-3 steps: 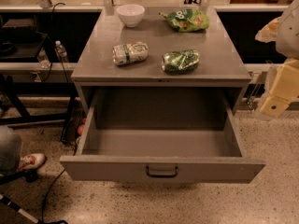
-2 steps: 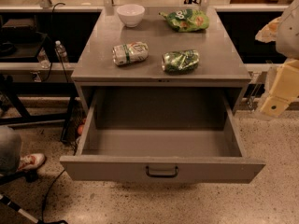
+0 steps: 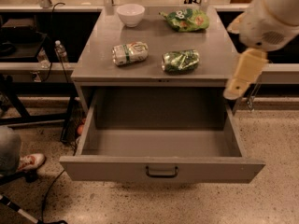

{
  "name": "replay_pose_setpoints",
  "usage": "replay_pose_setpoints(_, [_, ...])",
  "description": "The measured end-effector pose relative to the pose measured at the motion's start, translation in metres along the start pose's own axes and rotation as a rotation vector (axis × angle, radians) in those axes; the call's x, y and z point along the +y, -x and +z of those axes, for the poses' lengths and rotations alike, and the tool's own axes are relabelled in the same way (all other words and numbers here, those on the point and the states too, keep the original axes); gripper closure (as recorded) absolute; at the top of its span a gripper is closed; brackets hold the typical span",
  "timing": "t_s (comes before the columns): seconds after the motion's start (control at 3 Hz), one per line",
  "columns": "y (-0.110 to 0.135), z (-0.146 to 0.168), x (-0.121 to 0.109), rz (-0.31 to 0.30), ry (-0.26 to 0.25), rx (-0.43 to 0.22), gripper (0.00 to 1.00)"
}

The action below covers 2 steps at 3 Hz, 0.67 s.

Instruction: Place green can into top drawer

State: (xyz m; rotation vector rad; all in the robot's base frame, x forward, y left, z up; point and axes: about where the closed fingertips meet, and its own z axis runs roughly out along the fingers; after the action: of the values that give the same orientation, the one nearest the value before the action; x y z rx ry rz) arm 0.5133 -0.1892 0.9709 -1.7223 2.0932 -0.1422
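Down at the bottom of the frame, the wide grey metal drawer (image 3: 117, 169) stands pulled fully out, its small dark handle (image 3: 161, 171) centred on the front panel, and its floor shows bare. At the lower left edge a white-and-red shoe (image 3: 31, 161) pokes in, its wearer cut off by the frame. Up the right side, at mid-height, hangs the cream-coloured gripper (image 3: 236, 87), just off the right front corner of the grey counter (image 3: 210, 45) and over the drawer's right wall. Nothing shows in its grasp, and whether it is open or closed I cannot tell. Its white arm (image 3: 273, 17) runs out of the upper right corner. Now the key relation: the small shiny dark-green can (image 3: 181, 61) lies on its side near the counter's front edge, centre-right, left of the gripper and a little higher in the frame, clear of it. Its long axis runs roughly left to right, so my guess is the gripper must swing left over the counter and close across the can's short width. Just left of it lies the paler white-and-green can (image 3: 130, 53), also on its side. Further back sit a white round bowl (image 3: 130, 14) and a crinkly green snack bag (image 3: 185, 20). The can's far side and silver ends are hard to make out.
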Motion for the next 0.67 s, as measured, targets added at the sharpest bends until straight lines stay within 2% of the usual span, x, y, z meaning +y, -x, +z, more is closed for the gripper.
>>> replay_pose_setpoints(0.33, [0.015, 0.037, -0.037, -0.012, -0.019, -0.025, 0.0])
replay_pose_setpoints(0.67, [0.027, 0.068, -0.064, -0.026, -0.022, -0.032, 0.0])
